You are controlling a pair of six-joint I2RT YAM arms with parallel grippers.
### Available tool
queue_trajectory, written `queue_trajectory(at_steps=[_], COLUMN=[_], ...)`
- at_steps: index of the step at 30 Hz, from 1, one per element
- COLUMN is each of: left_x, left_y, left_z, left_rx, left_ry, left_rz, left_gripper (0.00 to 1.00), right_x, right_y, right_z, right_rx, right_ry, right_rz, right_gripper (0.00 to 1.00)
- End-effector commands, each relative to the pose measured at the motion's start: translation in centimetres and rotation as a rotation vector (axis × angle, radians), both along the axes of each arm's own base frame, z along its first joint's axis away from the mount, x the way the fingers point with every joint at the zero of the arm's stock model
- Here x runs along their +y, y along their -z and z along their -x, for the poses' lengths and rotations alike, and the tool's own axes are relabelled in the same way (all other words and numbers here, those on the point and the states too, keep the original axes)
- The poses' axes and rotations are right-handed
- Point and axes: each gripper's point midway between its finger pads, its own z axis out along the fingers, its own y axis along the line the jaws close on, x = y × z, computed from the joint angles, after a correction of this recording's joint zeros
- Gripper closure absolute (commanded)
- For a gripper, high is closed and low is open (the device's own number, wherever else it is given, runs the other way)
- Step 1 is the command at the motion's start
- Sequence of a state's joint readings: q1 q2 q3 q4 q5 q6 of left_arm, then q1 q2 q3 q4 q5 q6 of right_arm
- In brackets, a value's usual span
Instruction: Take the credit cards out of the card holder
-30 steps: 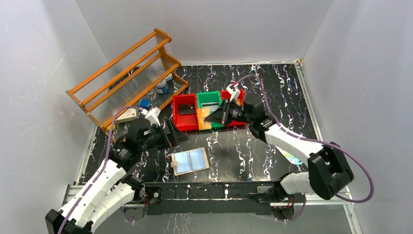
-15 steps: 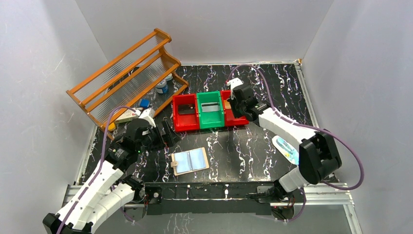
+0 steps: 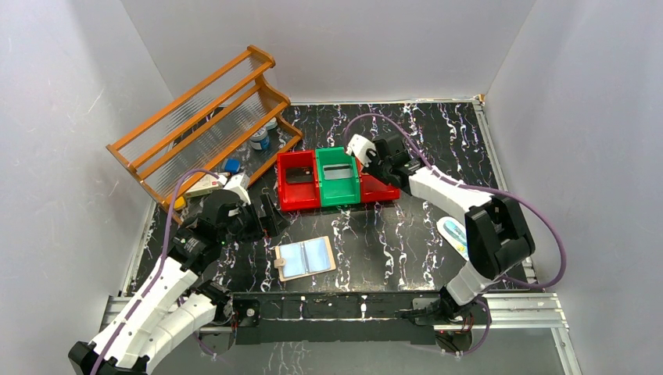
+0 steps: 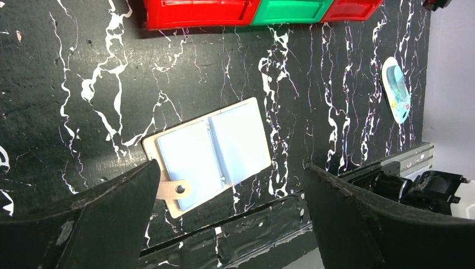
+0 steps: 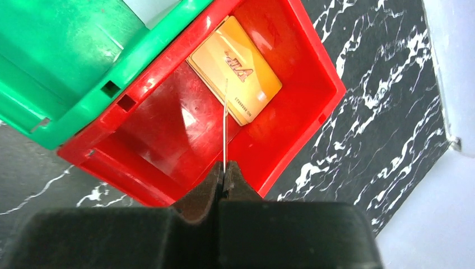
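Seemingly the emptying is nearly done: the card holder (image 4: 210,154) lies open on the bench (image 4: 84,67), its blue sleeves looking bare. The orange card (image 5: 235,70) rests in the red bin (image 5: 162,129) beneath the right gripper (image 5: 224,168), whose jaws are pressed together. The left gripper (image 4: 231,167) hangs spread wide over the card holder. Next, probably, the right gripper lets go of the thin card it holds over the red bin, then both arms pull clear.

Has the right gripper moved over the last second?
Yes. In the top view the right gripper went right and rearward, from over the green bin to over the red bin to its right.
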State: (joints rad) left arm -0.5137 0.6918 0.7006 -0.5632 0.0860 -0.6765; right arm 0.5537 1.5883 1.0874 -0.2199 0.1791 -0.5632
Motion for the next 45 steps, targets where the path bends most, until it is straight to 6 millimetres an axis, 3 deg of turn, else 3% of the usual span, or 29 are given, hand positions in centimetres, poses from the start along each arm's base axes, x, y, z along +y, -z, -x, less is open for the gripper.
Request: queue_trajectory(at_steps=[1,7,12,16,24,28,34,40,45], left_x=[0.2,0.3,0.5,0.6,0.6,0.5,0.3,0.5,0.5], left_y=[-0.5,0.1,0.6,0.8,1.4,1.5,1.5,1.5,1.6], left_z=[0.0,0.2,0.2,0.2,0.1,0.1,0.2,0.4,0.3], left_rx=[-0.019,-0.010,-0.004,-0.006,0.002,0.011,0.012,0.014,0.015], left_ry=[0.011,0.009,0.004,0.009,0.014,0.023,0.027,0.008,0.010], left_rz=[-0.014,-0.022,-0.032,-0.043,-0.053,-0.057,-0.049,-0.040,-0.040], left_gripper=[0.02,0.02,0.02,0.02,0.02,0.02,0.02,0.02,0.02], right_x=[2.1,3.1,3.1,2.6,2.3,2.2,1.8,1.5,1.1], right_y=[-2.9,-2.0,-1.8,0.2,1.7,2.7,4.1,5.1,4.9], right_z=[-3.1,-4.5,-6.7,-7.9,-9.8,-9.6,-8.2,-7.0,-7.1], right_rx=[-0.152,-0.178,-0.227,-0.217,-0.223,-0.205,-0.136,-0.059,-0.070], right_ry=[-0.202,-0.340,-0.347,-0.368,-0.396,-0.411,-0.436,-0.435,-0.396], right_rz=[0.023,0.100,0.117,0.158,0.197,0.212,0.221,0.214,0.208], right_gripper=[1.00,1.00,1.00,1.00,1.00,0.97,0.84,0.61,0.59])
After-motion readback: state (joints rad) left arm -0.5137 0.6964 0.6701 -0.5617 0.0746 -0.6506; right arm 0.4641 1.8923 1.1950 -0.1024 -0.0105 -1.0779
